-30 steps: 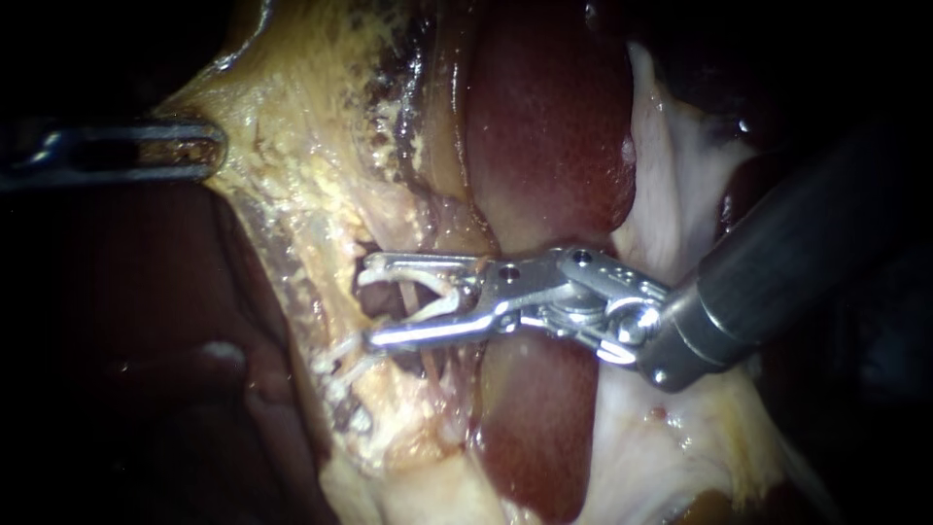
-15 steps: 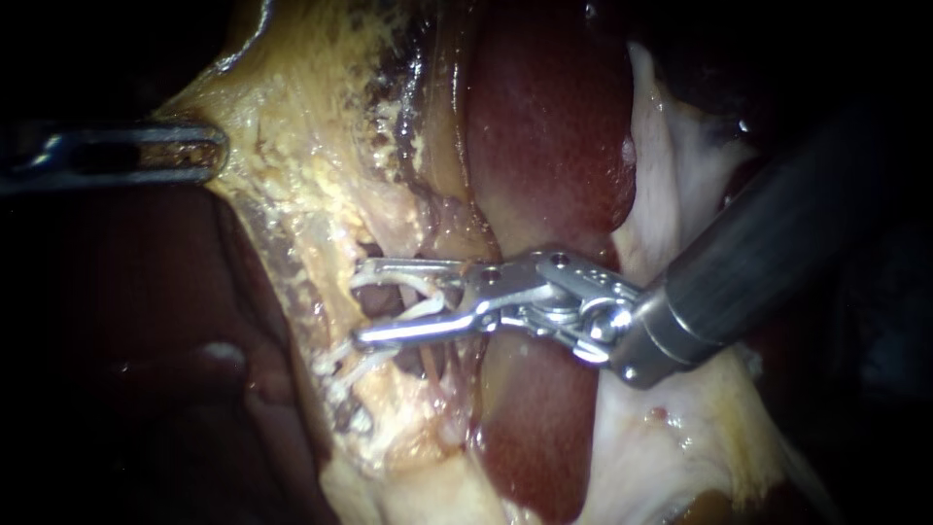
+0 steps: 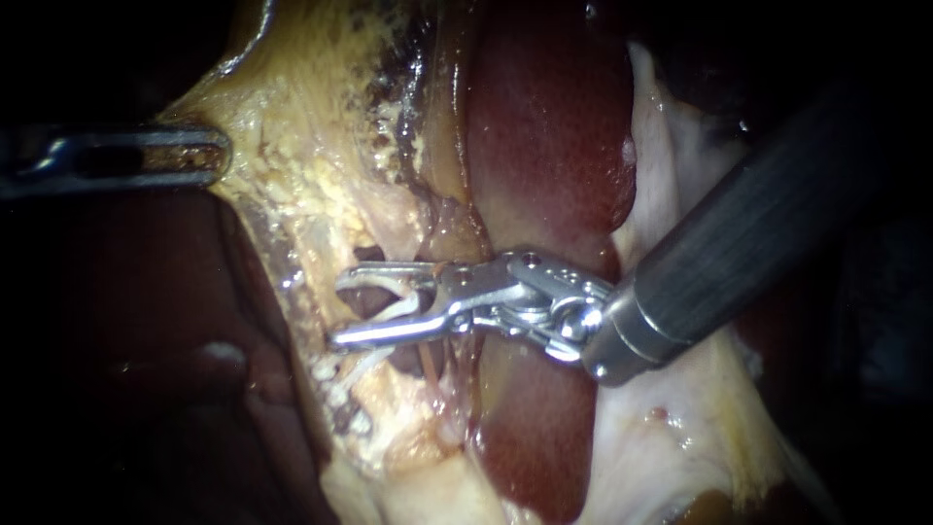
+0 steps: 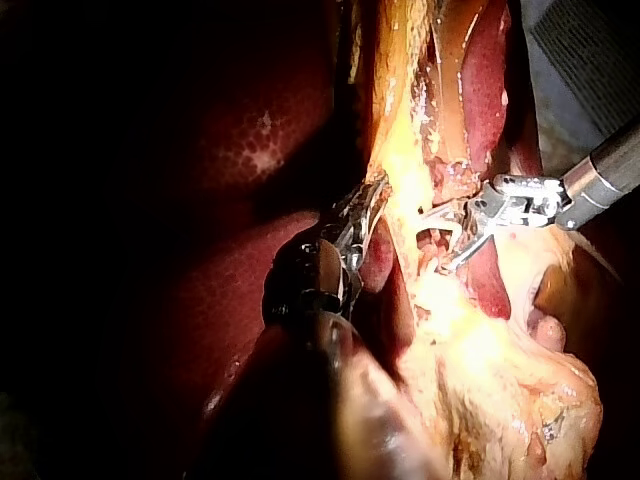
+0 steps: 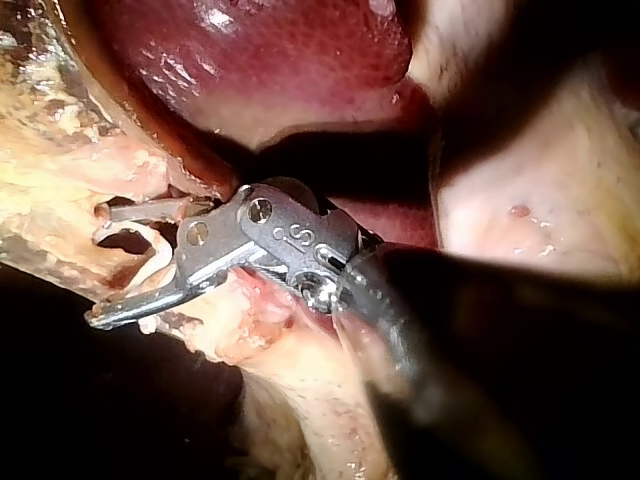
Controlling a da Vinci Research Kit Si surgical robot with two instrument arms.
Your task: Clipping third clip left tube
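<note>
My right instrument (image 3: pixel 336 309) comes in from the upper right, and its jaws stand open inside a window in the yellowish tissue. An open white clip sits between the two jaws, which hold it. In the right wrist view the same jaws (image 5: pixel 100 265) hold the open white clip. My left instrument (image 3: pixel 199 156) lies at the left, its jaws shut on the edge of the yellowish tissue (image 3: pixel 311 185). In the left wrist view those jaws (image 4: pixel 362 210) grip that tissue, with the right instrument (image 4: pixel 455 240) just beyond it.
Red-brown liver (image 3: pixel 544 136) lies behind and below the right instrument's jaws. Darker liver (image 3: pixel 126 321) fills the lower left. Pale membrane (image 3: pixel 671 175) hangs by the right shaft. A thinner pinkish strand (image 3: pixel 428 365) runs down from the window.
My right instrument has slid leftward, so its open jaws have carried the white clip further left into the window. The left instrument and the tissue it holds have stayed put.
</note>
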